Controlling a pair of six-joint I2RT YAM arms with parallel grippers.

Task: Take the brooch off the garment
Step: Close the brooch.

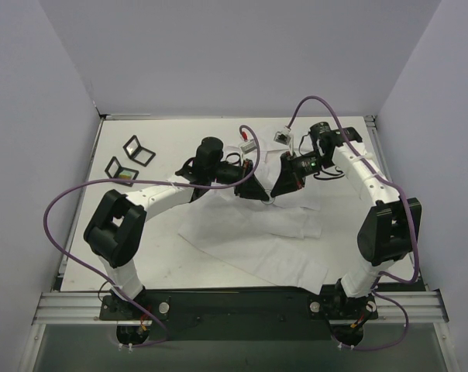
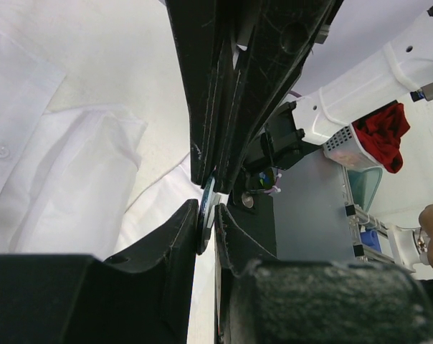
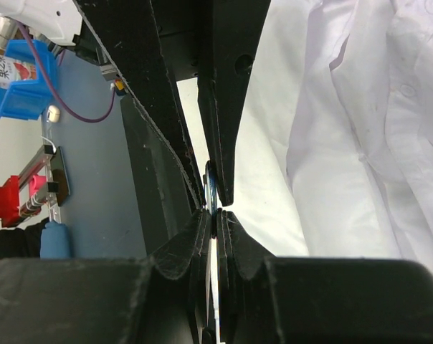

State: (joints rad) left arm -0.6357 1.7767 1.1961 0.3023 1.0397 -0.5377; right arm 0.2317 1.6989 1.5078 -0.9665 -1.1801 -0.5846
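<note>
The brooch (image 2: 206, 206) is pinched by the nearly closed left tool (image 2: 208, 233). The garment (image 3: 331, 143) is apparently braced by the nearly closed right tool (image 3: 213, 215).

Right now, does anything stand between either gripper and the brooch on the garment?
Nothing visible does. The left gripper has its jaws closed on the brooch, a thin metal disc seen edge-on. The right gripper has its jaws pinched nearly shut right against it. Only the white garment lies around them.

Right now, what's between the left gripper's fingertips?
The brooch, apparently: a thin metal disc seen edge-on, against the white garment. The left wrist view shows it.
</note>
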